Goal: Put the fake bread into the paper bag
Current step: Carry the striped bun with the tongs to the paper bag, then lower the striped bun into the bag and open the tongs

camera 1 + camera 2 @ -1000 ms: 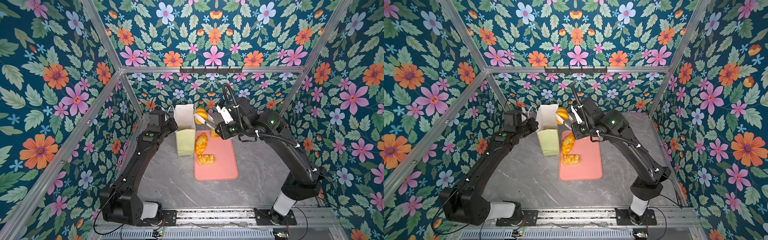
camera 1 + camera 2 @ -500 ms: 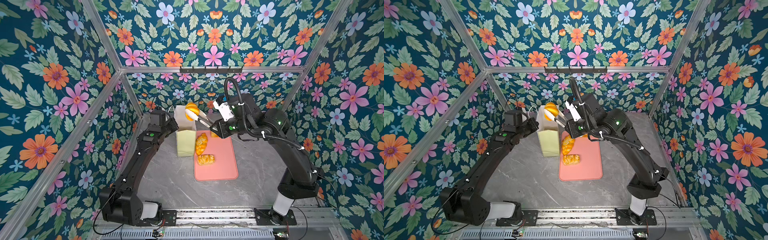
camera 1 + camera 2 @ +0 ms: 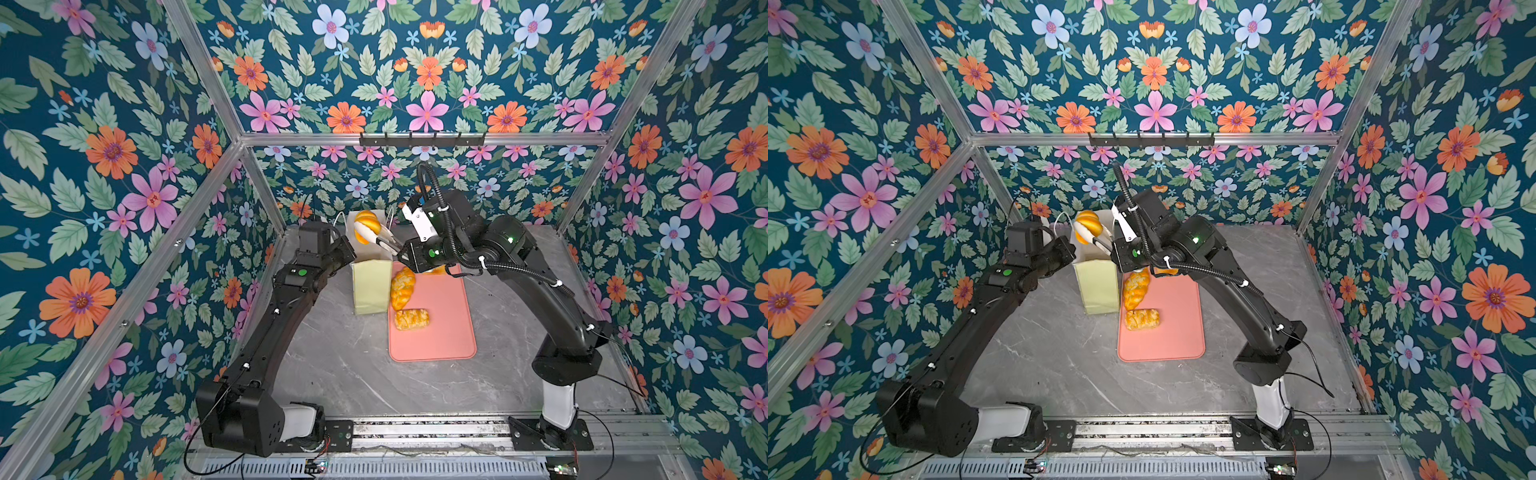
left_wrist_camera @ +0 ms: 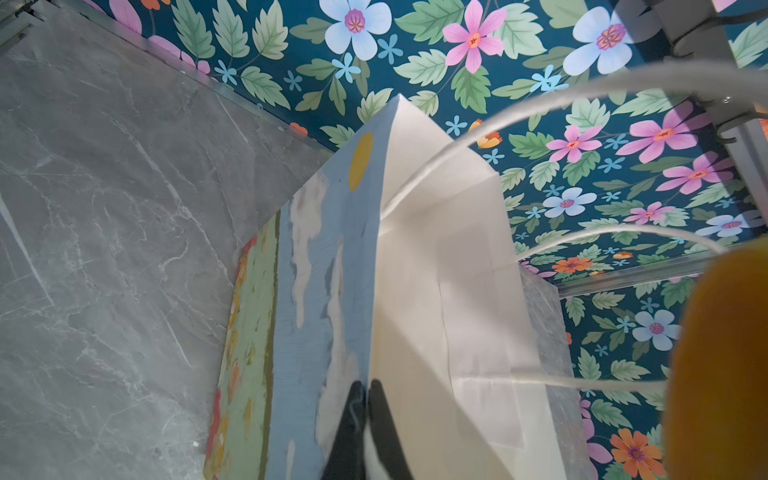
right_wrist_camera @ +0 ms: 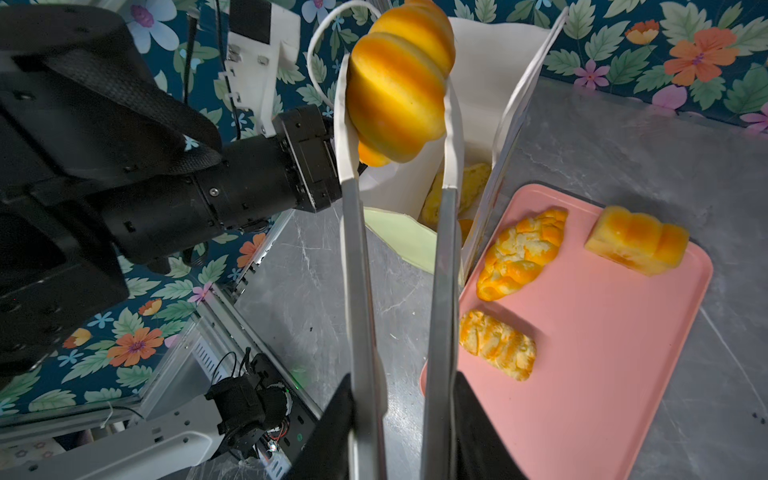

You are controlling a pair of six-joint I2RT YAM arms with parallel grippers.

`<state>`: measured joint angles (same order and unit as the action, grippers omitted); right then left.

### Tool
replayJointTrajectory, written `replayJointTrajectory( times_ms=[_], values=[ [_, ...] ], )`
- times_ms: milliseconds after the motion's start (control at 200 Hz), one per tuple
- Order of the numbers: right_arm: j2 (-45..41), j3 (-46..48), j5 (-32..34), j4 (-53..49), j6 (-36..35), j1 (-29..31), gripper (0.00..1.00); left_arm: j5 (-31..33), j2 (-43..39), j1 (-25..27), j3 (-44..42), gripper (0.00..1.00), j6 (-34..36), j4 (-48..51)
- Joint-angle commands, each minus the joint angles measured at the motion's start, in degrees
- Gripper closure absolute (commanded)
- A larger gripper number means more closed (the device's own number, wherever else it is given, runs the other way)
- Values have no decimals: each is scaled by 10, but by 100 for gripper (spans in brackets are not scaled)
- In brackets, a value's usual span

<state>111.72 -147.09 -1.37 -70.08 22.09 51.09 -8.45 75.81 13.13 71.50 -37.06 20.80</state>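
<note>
The croissant (image 5: 399,83) hangs ahead of my right jaws, over the paper bag (image 3: 371,286) mouth, pinched in tongs (image 5: 356,270) that those jaws clamp. My left jaws are pressed together on the bag's rim. The braided loaf (image 5: 519,253), flaky pastry (image 5: 496,345) and square loaf (image 5: 638,241) lie on the tray (image 5: 602,374) below my right jaws.

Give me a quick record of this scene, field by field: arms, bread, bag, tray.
Left jaws: shut on the rim of the tall pale yellow-green paper bag
Right jaws: shut on long metal tongs
Tongs: pinching a golden-orange toy croissant, held over the bag's open mouth
Inside bag: at least one pastry
Flat pink tray: braided loaf, flaky rectangular pastry, square loaf
</note>
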Motion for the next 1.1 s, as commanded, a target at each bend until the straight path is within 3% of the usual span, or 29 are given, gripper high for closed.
replayJointTrajectory(
  times_ms=[0,1095],
  values=[
    [13,-11,0,30,9,1,66,5,-4,0,-2,100,0,-18],
    [112,-57,51,-29,-29,1,66,-5,6,0,-4,100,3,-23]
  ],
)
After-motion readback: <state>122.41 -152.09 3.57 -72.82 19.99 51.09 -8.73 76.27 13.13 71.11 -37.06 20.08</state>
